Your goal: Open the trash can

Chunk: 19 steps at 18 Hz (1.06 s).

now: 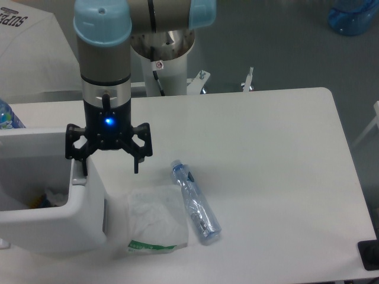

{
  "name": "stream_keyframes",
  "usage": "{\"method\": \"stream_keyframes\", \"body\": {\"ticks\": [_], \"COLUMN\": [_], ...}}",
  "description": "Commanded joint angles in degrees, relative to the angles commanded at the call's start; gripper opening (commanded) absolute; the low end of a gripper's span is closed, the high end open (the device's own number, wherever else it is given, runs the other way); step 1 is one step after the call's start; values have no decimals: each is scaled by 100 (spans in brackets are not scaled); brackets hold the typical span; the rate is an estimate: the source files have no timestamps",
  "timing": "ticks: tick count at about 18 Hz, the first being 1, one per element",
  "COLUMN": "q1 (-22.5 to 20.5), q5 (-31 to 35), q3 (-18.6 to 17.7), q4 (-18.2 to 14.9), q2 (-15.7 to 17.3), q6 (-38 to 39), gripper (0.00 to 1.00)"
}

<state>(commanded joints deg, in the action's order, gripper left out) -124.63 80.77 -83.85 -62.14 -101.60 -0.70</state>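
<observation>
The bin stands at the left edge of the table, its white body cut off by the frame. Its top is open: the inside shows some crumpled scraps low down, one with a yellow bit. The gripper hangs at a slant over the bin's right rim, fingers spread wide apart and holding nothing; the left finger sits at the grey button strip on the rim, whether touching it cannot be told, and the right finger hangs clear of the bin over the table. A blue light glows on the gripper's wrist.

Just right of the bin lies a crumpled white plastic bag with green print at its near edge. A clear bottle lies on its side against the bag's right edge, cap pointing away. Another bottle shows at the far left behind the bin. The arm's base column rises behind the table, and a blue water jug sits on the floor at top right
</observation>
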Motion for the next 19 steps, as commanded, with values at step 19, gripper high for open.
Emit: {"method": "stream_keyframes", "body": {"ticks": [19], "q1": [-492], "q5": [114], "q3": [536], "q4": [79], "q2": [396], "q6": [-1582], "gripper": [100]}}
